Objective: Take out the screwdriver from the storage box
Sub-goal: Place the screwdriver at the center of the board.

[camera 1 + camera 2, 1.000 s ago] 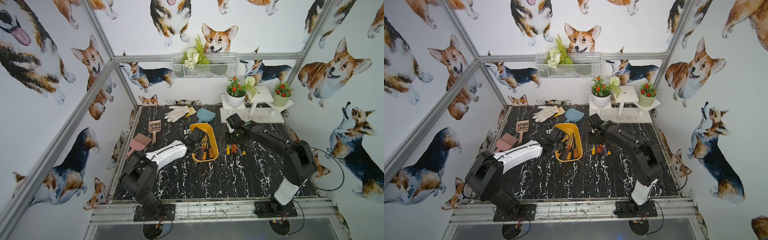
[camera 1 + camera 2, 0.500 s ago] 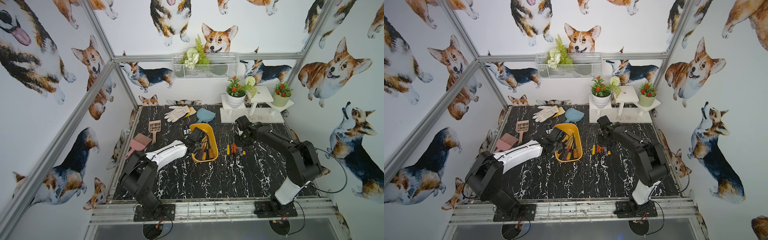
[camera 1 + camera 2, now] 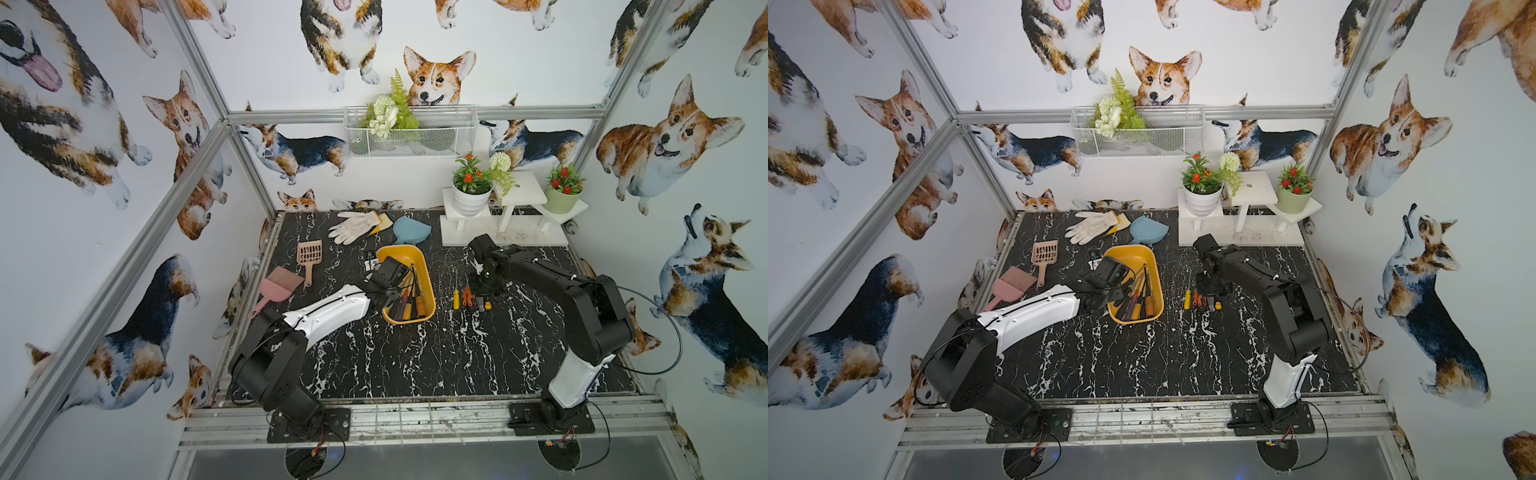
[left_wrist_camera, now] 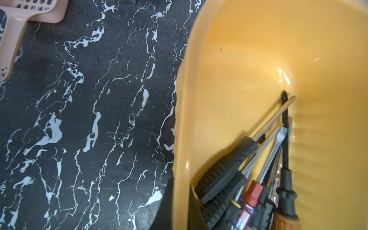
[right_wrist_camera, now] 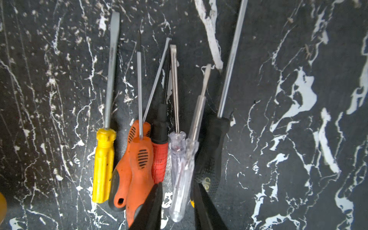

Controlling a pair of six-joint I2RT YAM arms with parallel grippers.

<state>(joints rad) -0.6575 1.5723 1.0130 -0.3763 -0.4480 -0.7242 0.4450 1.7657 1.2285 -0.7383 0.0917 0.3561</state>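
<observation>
Counting seven screwdrivers [image 5: 159,143] out on the tabletop [image 3: 395,365]. They lie side by side in a row just beside the box [image 3: 400,254], handles toward the robot.

We judge the task well along but unfinished. A bunch [image 4: 229,175] of several more lies in the box's near end, handles against the wall, shafts fanned toward the bare far end.

The right pincer [image 5: 177,189] hangs low over the row. Its jaws stand apart on either side of a clear screwdriver [image 5: 183,175] lying among the others. A gap shows beside the handle, so we read no grip.

The left pincer [image 4: 179,191] is clamped together on the box's wall, one finger inside and one outside. We take this as steadying.

The box itself is mustard-yellow, shallow and ribbed inside, with rounded corners. It sits mid-tabletop between the arms.

Left to do, by our reckoning: lift out the bunch.
</observation>
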